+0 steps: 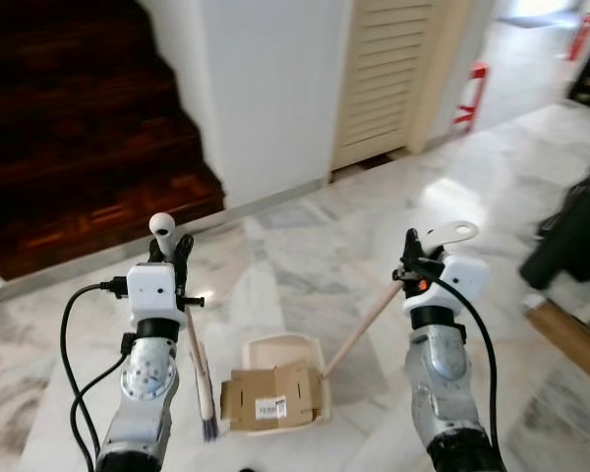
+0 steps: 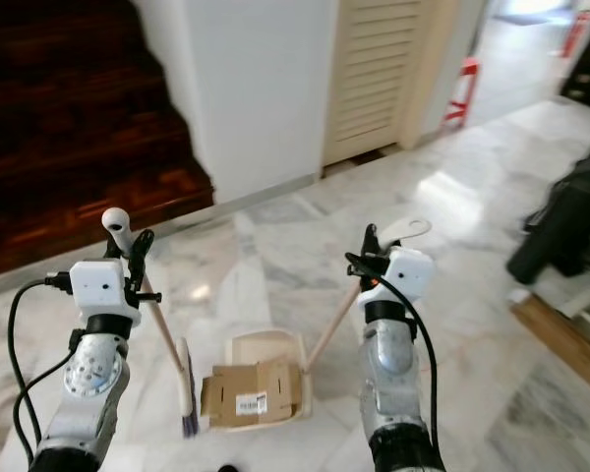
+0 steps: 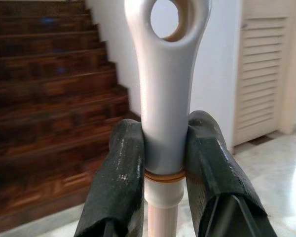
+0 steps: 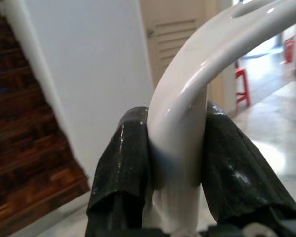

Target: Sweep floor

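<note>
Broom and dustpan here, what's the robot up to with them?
The left gripper is shut on the top of the broom handle, and the right gripper is shut on the dustpan handle. The dustpan rests on the marble floor between the arms, with a flattened cardboard piece lying in it. The broom head sits on the floor just left of the pan.

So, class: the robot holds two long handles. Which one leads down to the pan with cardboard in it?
The dustpan handle in the right hand; the left hand holds the broom.
</note>
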Motion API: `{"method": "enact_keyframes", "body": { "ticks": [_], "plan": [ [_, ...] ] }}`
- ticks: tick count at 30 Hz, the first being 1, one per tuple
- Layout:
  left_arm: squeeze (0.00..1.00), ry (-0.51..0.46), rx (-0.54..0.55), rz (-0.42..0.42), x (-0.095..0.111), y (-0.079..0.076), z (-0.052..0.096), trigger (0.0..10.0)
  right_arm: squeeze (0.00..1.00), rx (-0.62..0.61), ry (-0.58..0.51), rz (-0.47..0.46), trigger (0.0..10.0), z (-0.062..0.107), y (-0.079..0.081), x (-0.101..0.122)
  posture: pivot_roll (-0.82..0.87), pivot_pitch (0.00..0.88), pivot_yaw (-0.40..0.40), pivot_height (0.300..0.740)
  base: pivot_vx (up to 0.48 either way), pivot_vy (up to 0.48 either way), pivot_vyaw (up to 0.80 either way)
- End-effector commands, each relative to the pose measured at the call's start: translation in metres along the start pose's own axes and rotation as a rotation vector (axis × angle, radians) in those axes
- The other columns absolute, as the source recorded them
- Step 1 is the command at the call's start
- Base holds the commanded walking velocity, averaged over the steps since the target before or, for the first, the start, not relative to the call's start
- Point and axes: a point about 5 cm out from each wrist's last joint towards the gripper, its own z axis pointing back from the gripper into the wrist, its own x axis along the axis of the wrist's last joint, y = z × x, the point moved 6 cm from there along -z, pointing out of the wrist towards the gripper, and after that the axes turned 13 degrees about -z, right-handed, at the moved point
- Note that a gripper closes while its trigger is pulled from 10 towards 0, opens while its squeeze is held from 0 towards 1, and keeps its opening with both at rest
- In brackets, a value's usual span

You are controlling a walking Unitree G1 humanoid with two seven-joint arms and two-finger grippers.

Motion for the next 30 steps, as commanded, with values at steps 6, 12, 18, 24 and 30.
{"method": "enact_keyframes", "body": {
  "ticks": [6,12,18,24,30],
  "plan": [
    [0.00,-0.049,0.016,-0.015,0.0133,0.0047,-0.0056,10.0,0.00,0.012,-0.053,-0.018,10.0,-0.0057,0.0061,0.0138,-0.02,0.027,-0.036,0.740,0.000,0.000,0.80],
    [0.00,-0.046,0.016,-0.015,0.0128,0.0052,-0.0054,10.0,0.00,0.009,-0.048,-0.020,10.0,-0.0048,0.0058,0.0123,-0.02,0.028,-0.034,0.740,0.000,0.000,0.52],
    [0.00,-0.044,0.017,-0.016,0.0123,0.0064,-0.0054,10.0,0.00,0.002,-0.048,-0.020,10.0,-0.0051,0.0051,0.0123,-0.02,0.031,-0.031,0.740,0.000,0.000,0.00],
    [0.00,-0.041,0.016,-0.015,0.0116,0.0070,-0.0051,10.0,0.00,-0.002,-0.046,-0.021,10.0,-0.0045,0.0052,0.0112,-0.02,0.027,-0.028,0.740,0.000,0.000,0.00],
    [0.00,-0.042,0.015,-0.011,0.0121,0.0062,-0.0052,10.0,0.00,-0.005,-0.046,-0.022,10.0,-0.0059,0.0039,0.0120,-0.02,0.026,-0.028,0.740,0.000,0.000,0.00]
  ]
}}
